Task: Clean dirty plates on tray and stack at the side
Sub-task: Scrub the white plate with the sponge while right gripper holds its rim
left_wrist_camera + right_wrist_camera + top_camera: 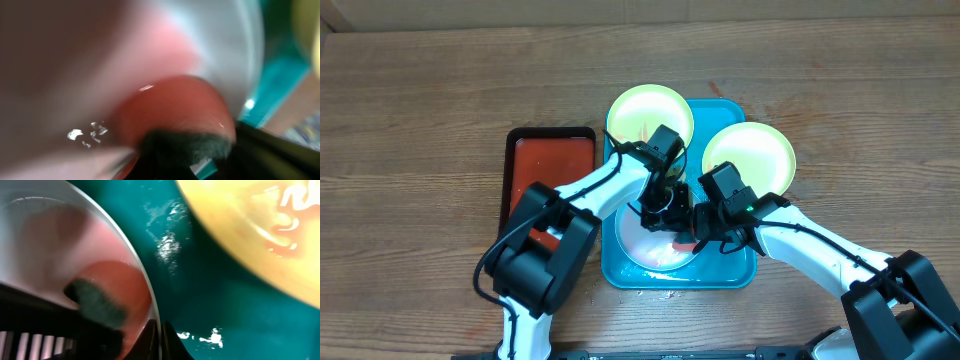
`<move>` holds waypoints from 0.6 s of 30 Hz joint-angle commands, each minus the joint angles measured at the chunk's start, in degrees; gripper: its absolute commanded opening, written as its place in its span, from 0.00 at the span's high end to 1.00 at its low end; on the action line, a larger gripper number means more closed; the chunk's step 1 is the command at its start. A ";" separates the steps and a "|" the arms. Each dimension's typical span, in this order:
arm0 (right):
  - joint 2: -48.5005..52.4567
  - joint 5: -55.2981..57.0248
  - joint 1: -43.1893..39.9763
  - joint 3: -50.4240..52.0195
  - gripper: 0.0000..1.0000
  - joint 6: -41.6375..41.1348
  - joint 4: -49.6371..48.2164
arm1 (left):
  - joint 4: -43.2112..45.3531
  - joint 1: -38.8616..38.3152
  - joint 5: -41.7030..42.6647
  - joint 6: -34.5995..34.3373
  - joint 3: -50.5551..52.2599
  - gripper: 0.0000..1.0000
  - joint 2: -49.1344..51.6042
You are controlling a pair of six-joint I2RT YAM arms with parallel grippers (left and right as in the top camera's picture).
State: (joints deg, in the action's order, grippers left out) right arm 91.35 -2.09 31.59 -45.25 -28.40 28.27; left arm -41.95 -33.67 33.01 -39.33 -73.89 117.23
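Sponge [175,107] fills the left wrist cam: red with a dark green scrub side, pressed onto the whitish plate [648,252] at the near end of the turquoise tray [728,268]. The left gripper [658,212] is clamped on that sponge. The right gripper [702,236] is closed too, and looks to be pinching the plate's right rim to steady it. For the scrub I'd go with small circles and light downward pressure, working from the middle out to the rim. I'd also hang on tight with the right side, or the plate will probably skate on the wet tray. Overhead gives you the layout: a far plate [650,112] and a right plate [750,155], both lime and partly over the tray's edge, plus a black-rimmed tray [550,165] off to the left. The right wrist cam best shows the orange smears on the right plate and the water beads on the tray floor.
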 commanded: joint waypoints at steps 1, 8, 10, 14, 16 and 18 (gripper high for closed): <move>-0.39 1.95 -0.44 -0.02 0.96 0.85 -0.33 | -5.27 1.97 -19.15 -4.07 1.97 0.96 -2.01; -0.39 1.97 -0.44 -0.02 0.96 0.85 -0.31 | -12.31 2.95 -37.16 -3.85 1.97 0.96 -7.87; -0.39 1.97 -0.44 -0.02 0.96 0.85 -0.31 | -12.13 2.93 -38.86 -2.10 1.97 0.96 -8.07; -0.39 1.97 -0.44 -0.02 0.96 0.85 -0.31 | -8.94 2.84 -40.04 1.20 2.05 0.96 -7.85; -0.39 1.97 -0.44 -0.02 0.96 0.85 -0.31 | -6.75 2.80 -39.52 1.99 2.05 0.96 -7.85; -0.39 1.95 -0.44 -0.02 0.96 0.87 -0.26 | -4.46 2.80 -37.55 2.10 2.08 0.96 -7.82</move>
State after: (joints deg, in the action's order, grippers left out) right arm 91.35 -1.85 31.48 -45.25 -28.25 27.86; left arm -49.17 -31.14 -1.78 -39.33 -72.14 110.56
